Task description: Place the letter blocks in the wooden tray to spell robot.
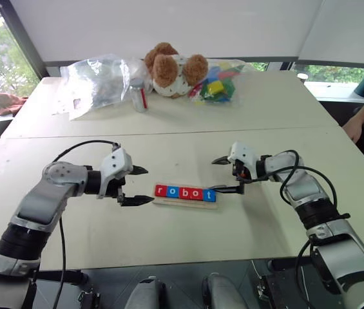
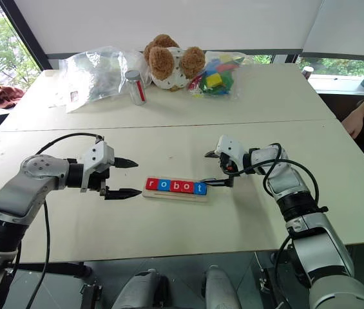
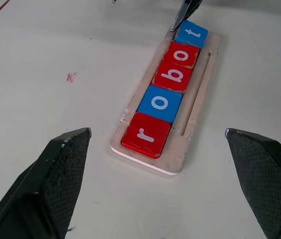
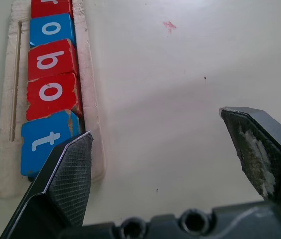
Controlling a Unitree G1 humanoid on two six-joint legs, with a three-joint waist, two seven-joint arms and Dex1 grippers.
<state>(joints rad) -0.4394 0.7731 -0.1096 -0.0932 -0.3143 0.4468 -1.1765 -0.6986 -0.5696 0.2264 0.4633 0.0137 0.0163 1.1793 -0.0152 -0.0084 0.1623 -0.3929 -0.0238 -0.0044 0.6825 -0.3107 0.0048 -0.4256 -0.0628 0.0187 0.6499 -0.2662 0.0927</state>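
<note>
Check the wooden tray (image 1: 185, 201) at lower centre of the bench (image 1: 169, 141): the letter blocks (image 1: 185, 192) already read "robot". Left gripper (image 1: 140, 186) and right gripper (image 1: 228, 175) flank it, jaws spread, empty. Next, withdraw both without nudging the "t".

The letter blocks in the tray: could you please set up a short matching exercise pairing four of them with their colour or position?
Column one:
1. the r block
2. the first o block
3. the b block
4. the t block

Column two:
A. blue, at the end of the wooden tray beside the right gripper
B. red, in the middle of the row
C. red, at the end nearest the left gripper
D. blue, second in the row

Pairs: 1-C, 2-D, 3-B, 4-A
</note>
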